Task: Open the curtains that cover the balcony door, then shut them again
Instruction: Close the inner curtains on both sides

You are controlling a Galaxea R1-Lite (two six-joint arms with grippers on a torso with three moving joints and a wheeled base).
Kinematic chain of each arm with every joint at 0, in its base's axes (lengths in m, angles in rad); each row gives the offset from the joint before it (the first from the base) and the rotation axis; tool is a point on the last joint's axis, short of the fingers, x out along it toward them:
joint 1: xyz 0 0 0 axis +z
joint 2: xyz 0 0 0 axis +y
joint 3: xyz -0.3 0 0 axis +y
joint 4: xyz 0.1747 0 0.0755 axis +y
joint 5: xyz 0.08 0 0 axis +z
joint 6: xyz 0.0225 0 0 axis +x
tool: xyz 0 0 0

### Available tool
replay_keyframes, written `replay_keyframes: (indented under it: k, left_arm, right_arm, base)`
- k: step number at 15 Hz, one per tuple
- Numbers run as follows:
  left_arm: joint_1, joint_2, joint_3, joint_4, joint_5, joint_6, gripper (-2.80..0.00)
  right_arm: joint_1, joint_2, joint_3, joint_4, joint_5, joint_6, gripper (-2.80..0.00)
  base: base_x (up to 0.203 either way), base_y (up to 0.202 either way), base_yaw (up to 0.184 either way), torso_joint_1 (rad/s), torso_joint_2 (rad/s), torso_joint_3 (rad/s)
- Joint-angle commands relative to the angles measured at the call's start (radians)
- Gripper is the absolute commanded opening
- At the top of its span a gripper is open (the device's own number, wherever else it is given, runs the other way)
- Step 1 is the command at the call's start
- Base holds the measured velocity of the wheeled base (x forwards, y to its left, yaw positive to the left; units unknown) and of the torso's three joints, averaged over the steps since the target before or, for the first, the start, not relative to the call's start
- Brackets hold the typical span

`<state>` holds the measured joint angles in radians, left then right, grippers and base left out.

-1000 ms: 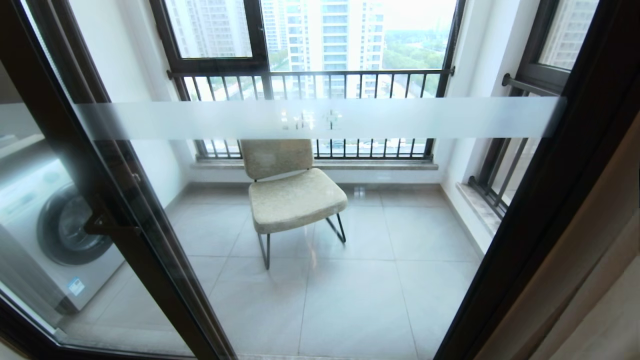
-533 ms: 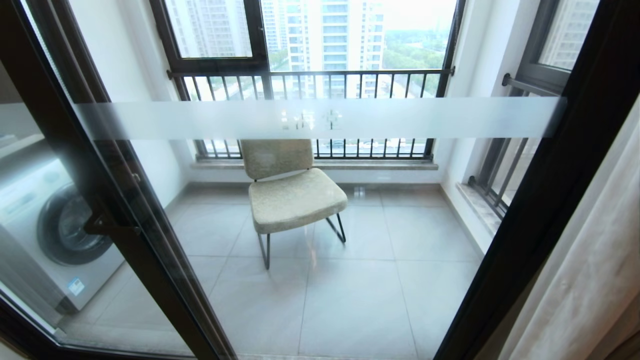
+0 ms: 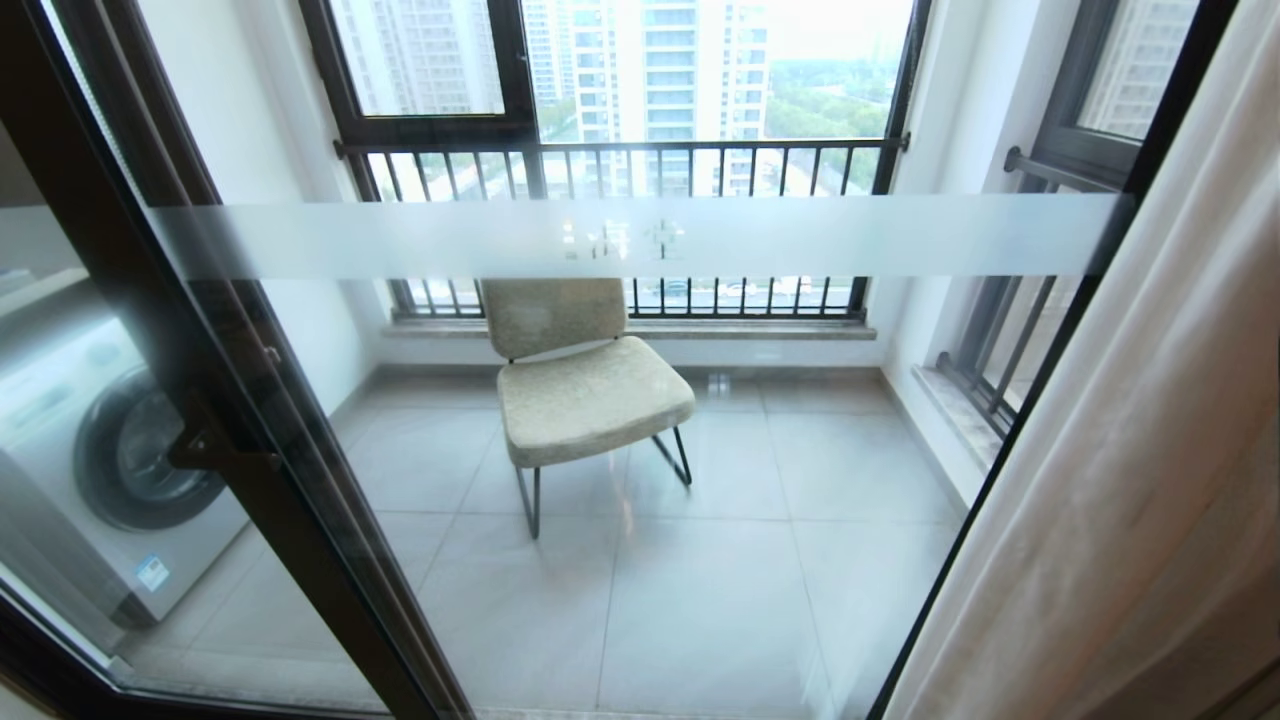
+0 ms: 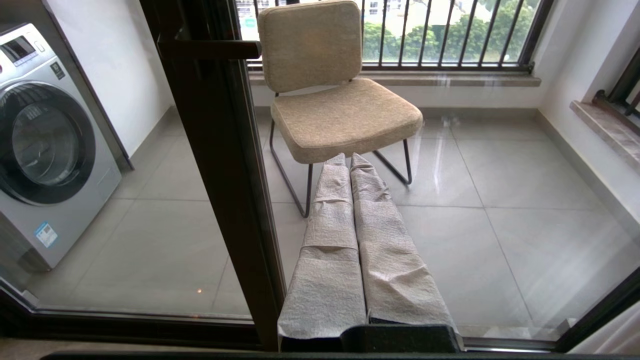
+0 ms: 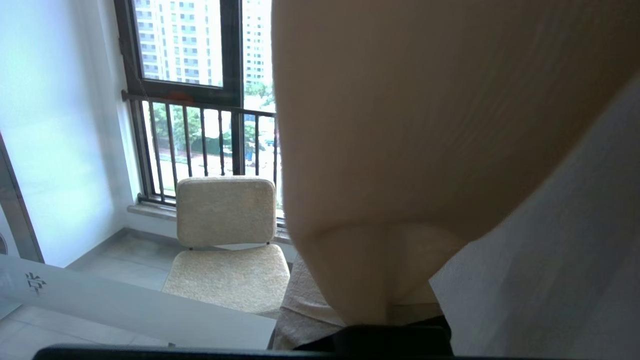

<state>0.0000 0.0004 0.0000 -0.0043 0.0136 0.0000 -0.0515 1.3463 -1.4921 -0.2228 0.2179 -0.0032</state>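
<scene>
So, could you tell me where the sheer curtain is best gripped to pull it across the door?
Probably its leading vertical edge, approached from the glass side: the sheer curtain hangs in loose folds there, offering a free hem to pinch, clear of the balcony door frame.

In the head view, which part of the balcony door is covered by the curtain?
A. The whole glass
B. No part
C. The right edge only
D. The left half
C: the curtains hang only over the right edge of the balcony door, while the chair shows plainly through the uncovered glass.
</scene>
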Motion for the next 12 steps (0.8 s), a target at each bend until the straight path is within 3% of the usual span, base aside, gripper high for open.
replay_keyframes:
  k: [1,12]
  left_arm:
    - [0.000,0.000,0.000,0.000,0.000,-0.001,-2.80]
    - [0.000,0.000,0.000,0.000,0.000,0.000,-2.80]
  right_arm:
    - [0.004,0.071,-0.052,-0.003,0.002,0.003,-2.80]
    - [-0.007,-0.025,0.037,0.000,-0.005,0.003,-2.80]
  base:
    - [0.000,0.000,0.000,0.000,0.00,0.000]
    - [0.000,0.000,0.000,0.000,0.00,0.000]
